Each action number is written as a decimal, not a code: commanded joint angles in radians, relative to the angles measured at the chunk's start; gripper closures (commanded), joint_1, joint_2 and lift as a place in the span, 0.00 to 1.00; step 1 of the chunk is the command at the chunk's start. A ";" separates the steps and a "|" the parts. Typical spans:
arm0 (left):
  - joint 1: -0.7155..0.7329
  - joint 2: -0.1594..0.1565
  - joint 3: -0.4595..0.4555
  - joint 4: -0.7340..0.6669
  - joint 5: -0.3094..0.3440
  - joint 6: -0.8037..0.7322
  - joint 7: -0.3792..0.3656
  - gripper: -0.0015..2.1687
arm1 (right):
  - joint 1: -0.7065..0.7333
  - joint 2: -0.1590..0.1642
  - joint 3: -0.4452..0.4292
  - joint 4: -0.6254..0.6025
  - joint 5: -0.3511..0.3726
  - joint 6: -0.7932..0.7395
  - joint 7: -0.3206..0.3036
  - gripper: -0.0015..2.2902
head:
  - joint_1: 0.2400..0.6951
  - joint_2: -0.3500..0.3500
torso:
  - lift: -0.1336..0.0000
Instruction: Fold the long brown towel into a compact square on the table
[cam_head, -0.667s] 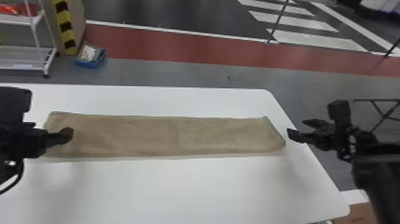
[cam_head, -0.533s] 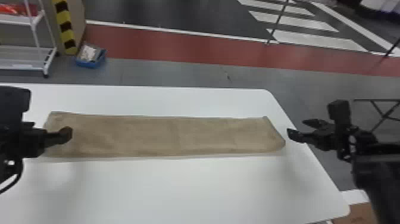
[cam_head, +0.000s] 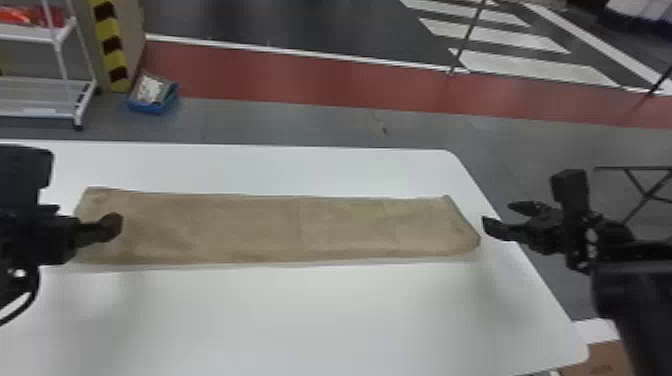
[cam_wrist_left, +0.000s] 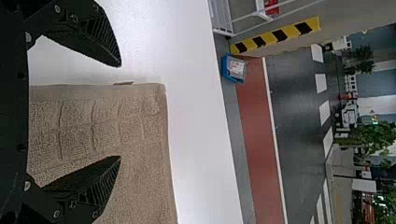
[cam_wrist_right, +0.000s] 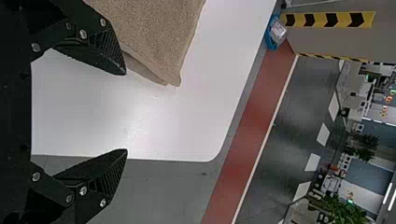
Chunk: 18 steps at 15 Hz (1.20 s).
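We see the long brown towel (cam_head: 280, 227) laid flat as a strip, running from left to right across the white table (cam_head: 310, 310); its right end is cut at a slant, and a lower layer shows along its near side. Over the towel's left end we note the left pincer (cam_head: 91, 219), its fingers spread, with one above the cloth. Just past the towel's right end we find the right pincer (cam_head: 497, 214), likewise spread. Neither touches the cloth. Beyond the towel, on the floor, we observe a blue bin (cam_head: 142, 106) and a red strip (cam_head: 300, 80); beyond its left end, to the left of the bin, we mark a white rack (cam_head: 40, 95).
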 joint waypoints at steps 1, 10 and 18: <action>-0.003 0.001 0.000 0.009 0.000 0.000 0.000 0.10 | 0.004 0.001 -0.004 0.000 0.000 0.000 0.000 0.15 | 1.00 0.11 | 0.04; -0.033 -0.002 -0.003 0.099 0.001 -0.006 -0.039 0.25 | 0.009 0.001 -0.007 -0.002 0.000 0.000 0.000 0.15 | 1.00 0.10 | 0.04; -0.019 -0.002 0.000 0.052 0.009 -0.006 -0.039 0.67 | 0.010 0.004 -0.009 -0.003 0.002 0.000 -0.001 0.15 | 1.00 0.10 | 0.04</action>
